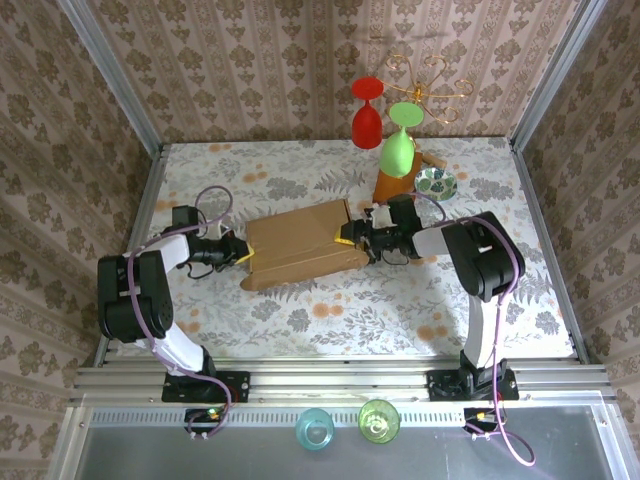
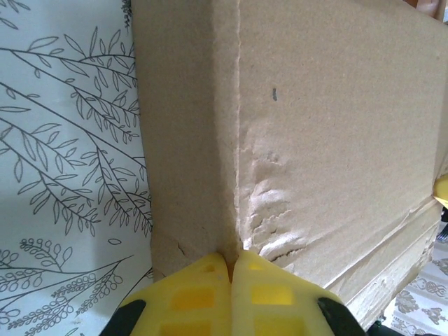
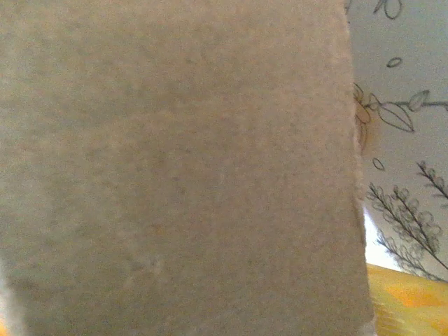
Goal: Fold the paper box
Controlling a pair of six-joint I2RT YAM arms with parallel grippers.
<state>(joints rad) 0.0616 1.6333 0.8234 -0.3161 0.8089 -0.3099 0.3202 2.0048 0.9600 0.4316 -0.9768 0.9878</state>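
The paper box (image 1: 298, 246), plain brown cardboard, lies on the flowered table between my two grippers. My left gripper (image 1: 243, 258) is at its left end. In the left wrist view its yellow fingertips (image 2: 210, 269) are shut together and press against a creased, wrinkled corner of the paper box (image 2: 329, 126). My right gripper (image 1: 351, 238) is at the box's right end. A flat cardboard panel (image 3: 175, 161) stands close in front of the right wrist camera. One yellow finger (image 3: 409, 297) shows far out at the lower right, so the jaws stand wide apart.
A red glass (image 1: 367, 112) and a green glass (image 1: 398, 142) hang upside down from a gold rack on a wooden stand (image 1: 391, 186) at the back right. A small patterned bowl (image 1: 436, 182) sits beside it. A teal cup (image 1: 316, 428) and a green cup (image 1: 379, 420) stand below the front rail.
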